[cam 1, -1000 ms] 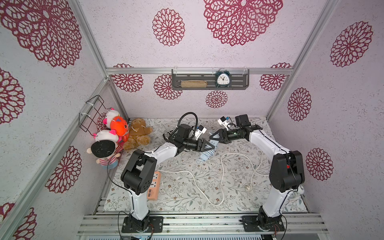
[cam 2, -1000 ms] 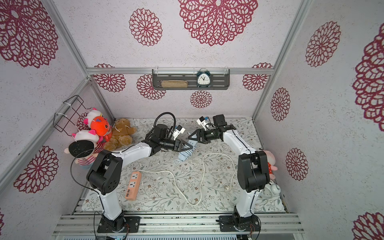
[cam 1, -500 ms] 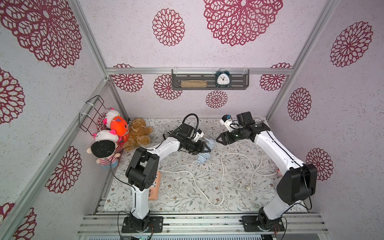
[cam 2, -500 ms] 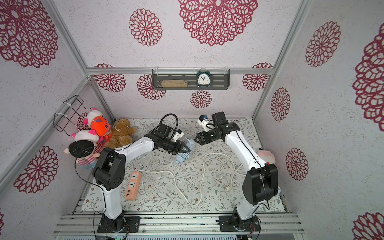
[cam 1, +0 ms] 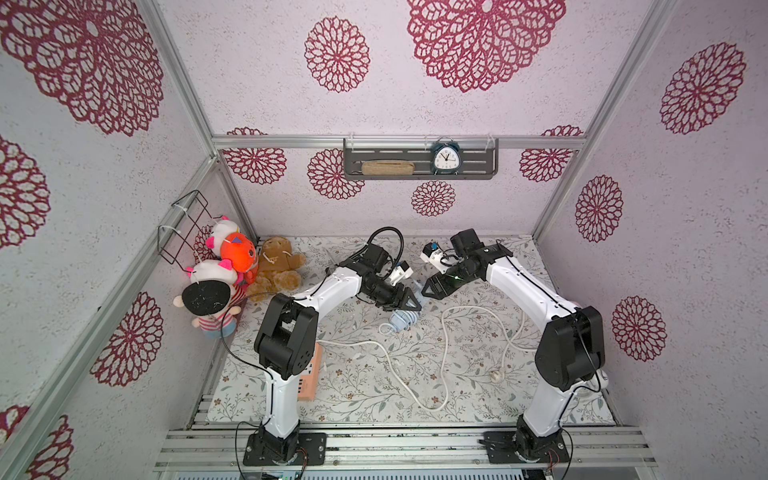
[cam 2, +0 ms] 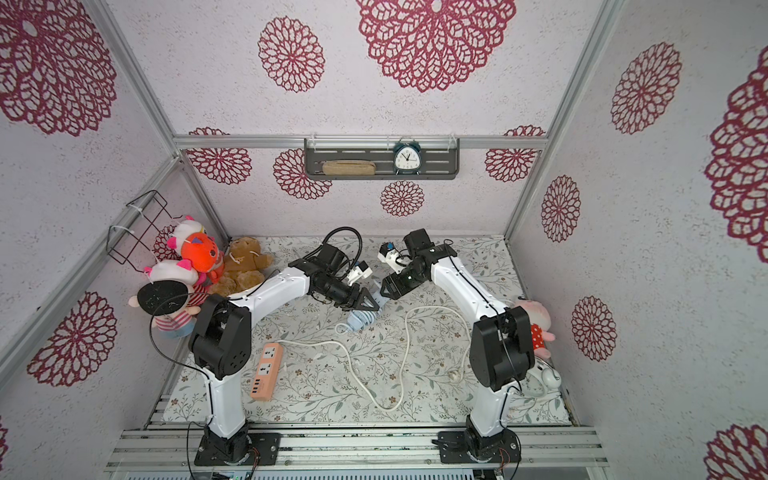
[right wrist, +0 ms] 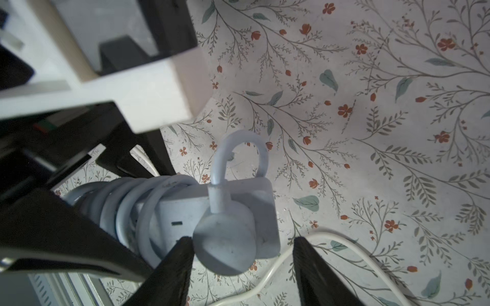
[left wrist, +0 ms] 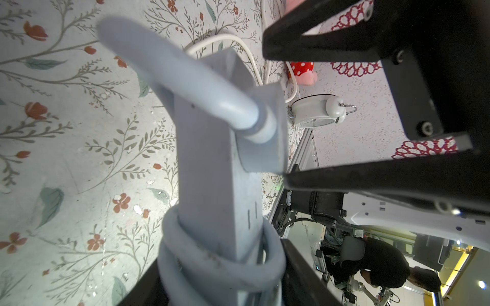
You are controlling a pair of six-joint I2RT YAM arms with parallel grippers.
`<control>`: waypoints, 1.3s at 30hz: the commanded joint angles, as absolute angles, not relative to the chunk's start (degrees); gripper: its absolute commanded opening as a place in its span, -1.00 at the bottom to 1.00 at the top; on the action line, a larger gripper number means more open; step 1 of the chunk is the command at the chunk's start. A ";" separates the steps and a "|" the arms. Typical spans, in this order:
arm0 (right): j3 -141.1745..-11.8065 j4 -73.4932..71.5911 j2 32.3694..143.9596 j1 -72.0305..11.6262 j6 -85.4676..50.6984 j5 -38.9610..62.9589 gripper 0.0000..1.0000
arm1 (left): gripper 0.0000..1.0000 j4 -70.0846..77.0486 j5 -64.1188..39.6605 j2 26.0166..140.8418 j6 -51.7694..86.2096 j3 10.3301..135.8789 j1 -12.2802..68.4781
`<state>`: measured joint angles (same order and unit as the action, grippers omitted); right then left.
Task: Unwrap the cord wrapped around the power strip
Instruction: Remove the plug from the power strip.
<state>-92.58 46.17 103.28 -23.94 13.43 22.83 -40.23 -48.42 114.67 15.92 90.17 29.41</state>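
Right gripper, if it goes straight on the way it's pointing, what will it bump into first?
Probably the round plug at the end of the blue power strip. The right gripper has its jaws open on either side of it; how close is hard to tell.

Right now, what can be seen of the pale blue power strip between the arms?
The power strip is a pale blue bar, matte plastic by its look, with slot sockets. Its matching cord coils tightly around one end; the round plug sits on its face at the other end, cord arching out. The left fingers clamp the coiled end; the open right fingers flank the plug.
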 commanded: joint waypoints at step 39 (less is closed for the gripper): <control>-95.48 45.23 104.05 -29.23 8.21 12.51 -1.00 | -1.00 -45.28 -33.12 120.10 20.01 95.71 30.68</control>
<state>-94.21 47.29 106.39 -28.23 11.38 14.70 -45.45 -39.64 117.60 14.57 95.02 30.68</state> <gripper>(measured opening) 0.390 0.565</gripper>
